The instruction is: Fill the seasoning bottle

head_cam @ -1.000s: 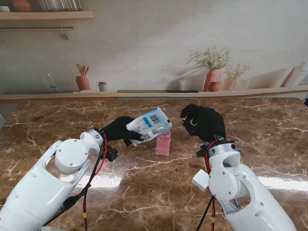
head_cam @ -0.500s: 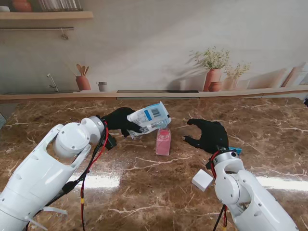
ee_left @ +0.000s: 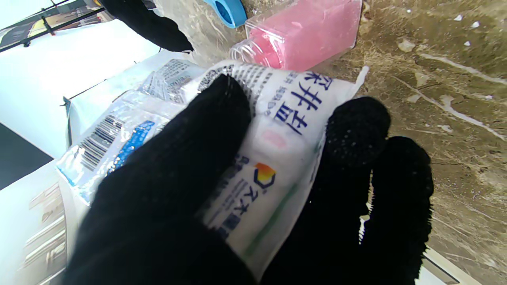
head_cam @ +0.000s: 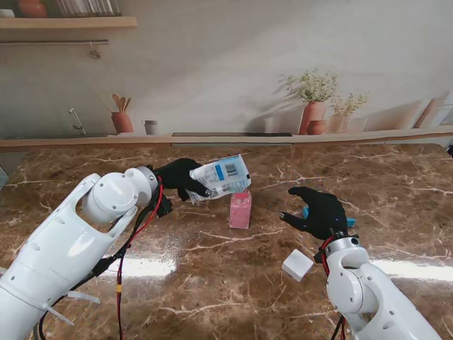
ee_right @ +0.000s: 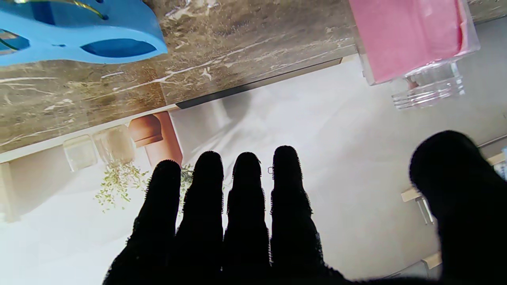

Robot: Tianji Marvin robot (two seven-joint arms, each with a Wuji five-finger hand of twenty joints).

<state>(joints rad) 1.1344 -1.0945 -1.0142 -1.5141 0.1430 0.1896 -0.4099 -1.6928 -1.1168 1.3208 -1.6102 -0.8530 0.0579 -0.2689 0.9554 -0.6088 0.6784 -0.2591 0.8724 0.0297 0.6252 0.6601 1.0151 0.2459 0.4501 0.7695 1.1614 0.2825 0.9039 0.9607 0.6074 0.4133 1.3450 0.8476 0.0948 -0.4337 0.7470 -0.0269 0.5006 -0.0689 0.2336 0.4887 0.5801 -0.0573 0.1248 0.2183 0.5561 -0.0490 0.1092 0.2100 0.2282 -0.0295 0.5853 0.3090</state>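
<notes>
Meanwhile, left of centre in the stand's view, my left hand [head_cam: 178,177] has carried the seasoning refill bag [head_cam: 221,176] a little farther from me than a second ago, and grips it with thumb and fingers wrapped round its body, the bag tilted with one corner just above the pink seasoning bottle [head_cam: 240,210]. That bottle stands upright on the marble table [head_cam: 212,283] at mid-frame, its clear threaded neck uncapped in the wrist views. To the right of centre, my right hand [head_cam: 320,211] has dropped from its raised place beside the bottle to low over the table, well apart from it, fingers spread and holding nothing. I judge the bottle is now left unsteadied and pouring is about to begin, not begun. Whether the bag's corner is cut open I cannot tell; my fingers hide much of it. A blue tool [head_cam: 306,212] by my right hand is mostly covered, perhaps a large clip.
</notes>
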